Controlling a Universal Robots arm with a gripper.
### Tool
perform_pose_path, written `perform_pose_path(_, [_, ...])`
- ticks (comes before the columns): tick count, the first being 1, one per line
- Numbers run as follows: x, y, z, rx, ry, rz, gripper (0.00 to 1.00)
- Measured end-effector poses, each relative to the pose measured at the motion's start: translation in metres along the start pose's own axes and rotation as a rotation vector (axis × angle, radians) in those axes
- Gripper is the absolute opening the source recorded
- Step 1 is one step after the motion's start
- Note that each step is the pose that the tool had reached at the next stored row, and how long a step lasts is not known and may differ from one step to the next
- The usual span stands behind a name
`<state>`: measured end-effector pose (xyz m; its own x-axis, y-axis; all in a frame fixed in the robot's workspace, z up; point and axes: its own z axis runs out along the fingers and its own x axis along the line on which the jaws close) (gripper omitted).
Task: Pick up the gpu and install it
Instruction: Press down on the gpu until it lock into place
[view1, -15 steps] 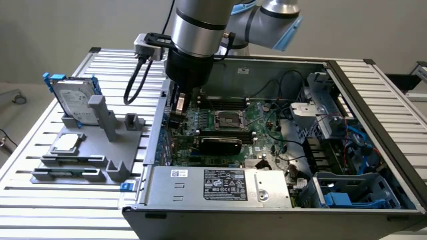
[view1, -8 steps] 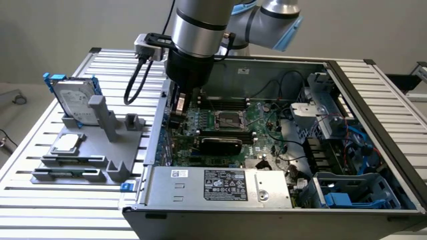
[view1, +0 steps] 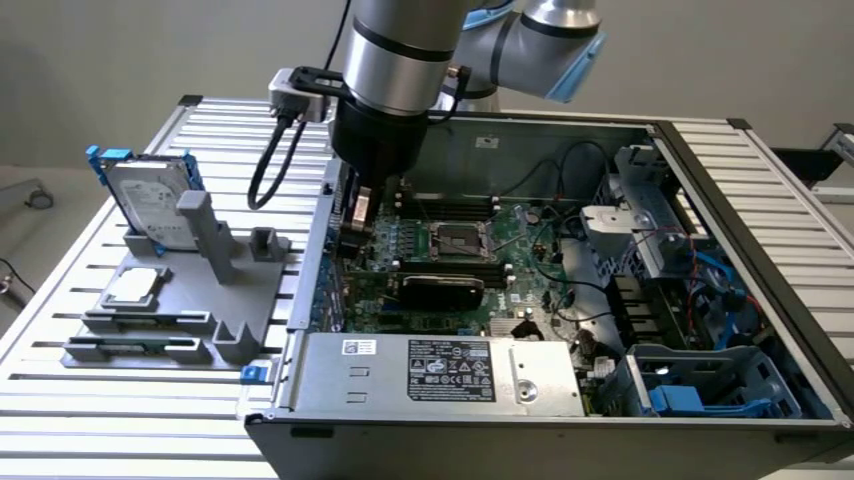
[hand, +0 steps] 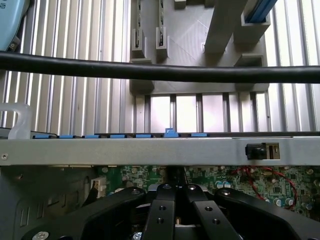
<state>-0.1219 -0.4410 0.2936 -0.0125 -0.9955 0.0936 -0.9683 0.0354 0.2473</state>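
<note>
Starting at the exterior view's left: bare strips of slatted table (view1: 54, 400) around a grey fixture (view1: 220, 250), open on every side. Hard drive (view1: 144, 198) in a blue frame upright at the fixture's eleven o'clock, square processor chip (view1: 134, 287) flat at its eight o'clock. Then the rear wall (view1: 320, 260) of the open computer case (view1: 747, 300), a thin raised edge with little room beside it. Just inside that wall, gripper (view1: 358, 228) pointing down at a slight tilt, fingers pressed together, clamped on nothing visible; from the wrist, gripper (hand: 175, 210) with both black links meeting above the green board, rear wall (hand: 150, 151) lined with blue clips (hand: 171, 133), a black cable (hand: 160, 72) across the picture. Further right, gpu (view1: 443, 290) on the board, black rounded cover up, at six o'clock from the processor socket (view1: 454, 240) and four o'clock from the gripper, near it; contact impossible to tell. Power supply (view1: 441, 372) at six o'clock of the gpu, crowded drive bays and wiring at three o'clock.
</note>
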Motion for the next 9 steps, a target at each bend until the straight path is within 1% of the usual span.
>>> perform_pose_path(9, [-0.0004, -0.0004, 0.0017, -0.0003, 0.0039, 0.005, 0.11])
